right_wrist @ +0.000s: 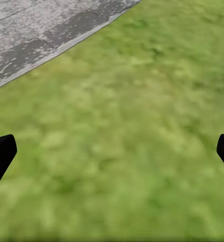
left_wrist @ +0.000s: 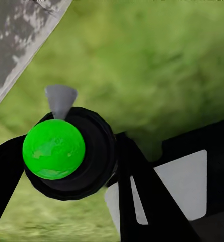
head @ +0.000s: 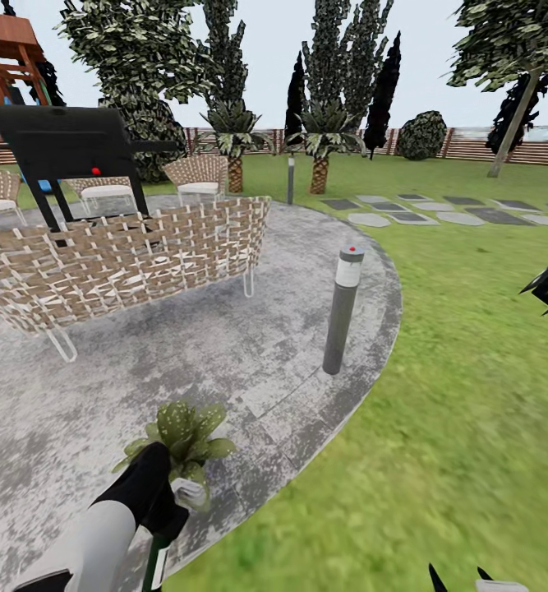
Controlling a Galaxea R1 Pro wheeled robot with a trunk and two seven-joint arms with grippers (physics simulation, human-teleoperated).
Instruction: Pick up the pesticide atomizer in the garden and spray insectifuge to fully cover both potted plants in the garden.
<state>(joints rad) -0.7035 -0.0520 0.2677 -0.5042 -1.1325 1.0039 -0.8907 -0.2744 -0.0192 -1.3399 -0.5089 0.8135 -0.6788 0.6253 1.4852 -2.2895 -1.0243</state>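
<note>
Atomizer first: the slim dark green pesticide spray bottle with a white label and whitish trigger head (head: 160,552) sits low at the near left of the head view, clamped in the black left gripper (head: 165,508), whose fingers are closed round its neck; in the left wrist view the bottle's round bright green top in a black collar (left_wrist: 55,149) shows between the dark fingers (left_wrist: 142,196), with blurred grass behind. Just beyond the gripper, a small low rosette of pointed olive-green leaves (head: 185,436) stands on the round grey paved patio (head: 224,362), close to the trigger head; the second plant I cannot pick out. Farther off on the patio's right edge stands a grey bollard lamp post with a red dot on top (head: 343,311); to the far left are a woven wicker sofa on a white frame (head: 126,259) and a black barbecue grill (head: 68,148). Green lawn (head: 471,370) spreads to the right, with grey stepping stones (head: 438,212), palm trees (head: 319,144) and a brown slatted wooden fence (head: 520,146) at the far side. The right gripper's black fingertips (right_wrist: 2,154) stand wide apart over grass in the right wrist view, holding nothing.
</note>
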